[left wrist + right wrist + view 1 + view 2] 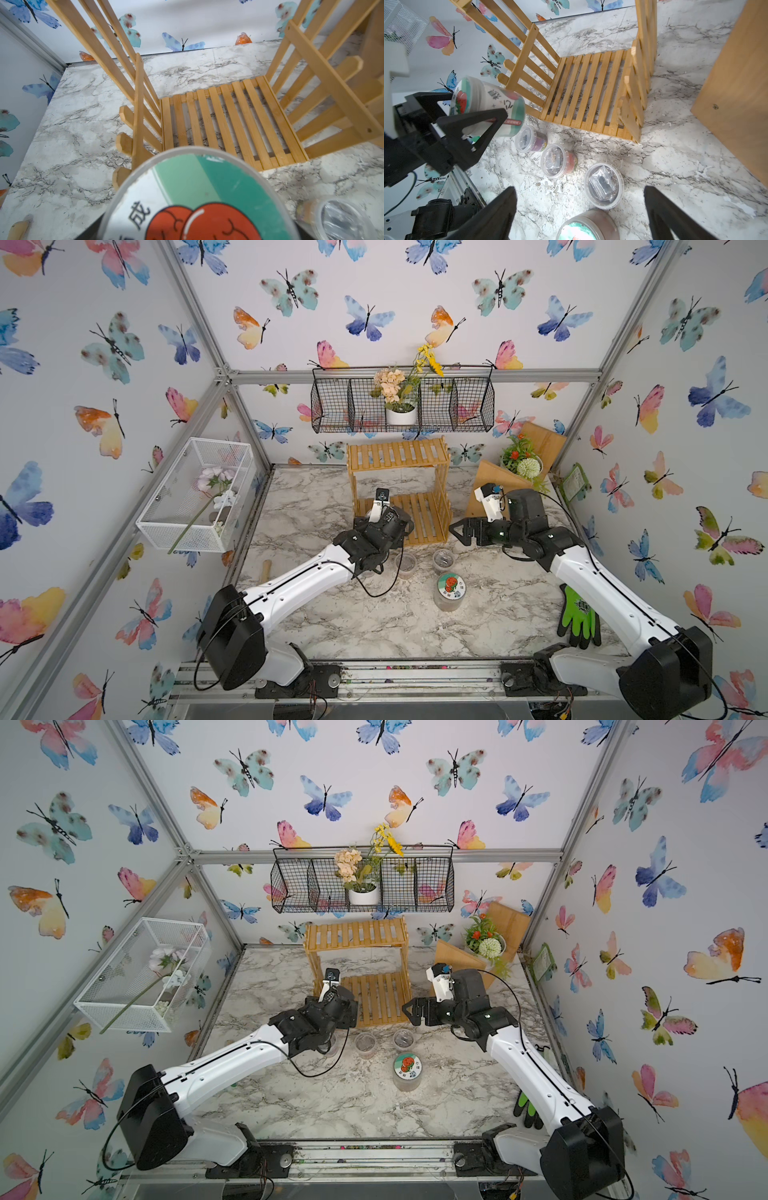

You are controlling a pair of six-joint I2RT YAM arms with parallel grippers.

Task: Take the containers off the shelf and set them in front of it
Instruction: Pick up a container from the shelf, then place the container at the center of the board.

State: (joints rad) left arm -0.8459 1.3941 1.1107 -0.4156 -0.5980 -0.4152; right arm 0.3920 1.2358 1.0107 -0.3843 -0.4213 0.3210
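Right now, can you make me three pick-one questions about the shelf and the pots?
1. Where is the upright clear jar with the white, red-pictured lid?
A. on the marble table before the slatted bamboo shelf
B. its top board
C. its bottom board

2. How many small clear lidded cups stand on the table?
A. one
B. three
C. five

3. The left gripper is
A. open, empty
B. shut on a second such jar
C. hidden

A: it stands on marble. B: the right wrist view shows three. B: it clamps the jar.
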